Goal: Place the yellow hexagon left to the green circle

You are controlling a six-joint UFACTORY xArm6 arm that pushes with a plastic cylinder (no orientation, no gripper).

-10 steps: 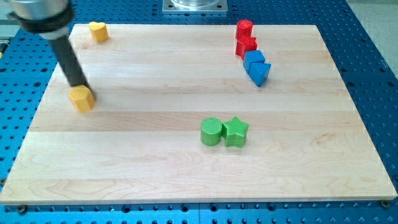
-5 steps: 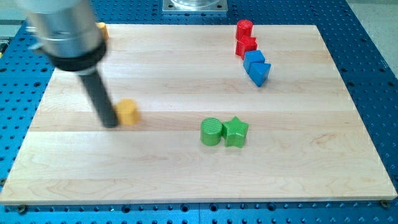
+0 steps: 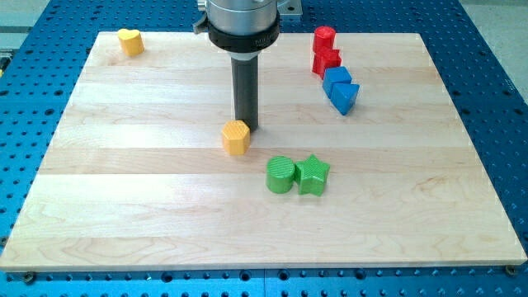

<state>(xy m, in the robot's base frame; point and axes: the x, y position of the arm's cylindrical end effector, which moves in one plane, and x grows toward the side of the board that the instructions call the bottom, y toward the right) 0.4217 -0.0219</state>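
The yellow hexagon (image 3: 236,137) lies near the board's middle, up and to the left of the green circle (image 3: 280,175), with a small gap between them. My tip (image 3: 246,124) stands just above and to the right of the hexagon, at its upper right edge. A green star (image 3: 313,175) touches the circle's right side.
A yellow heart (image 3: 129,41) sits at the top left corner. A red cylinder (image 3: 324,38), a red star (image 3: 326,59), a blue cube (image 3: 336,81) and a blue triangle (image 3: 344,97) form a line at the top right. The wooden board (image 3: 124,214) rests on a blue perforated table.
The yellow hexagon has slid right and slightly down toward the green circle. My tip moved from the hexagon's left side to its upper right.
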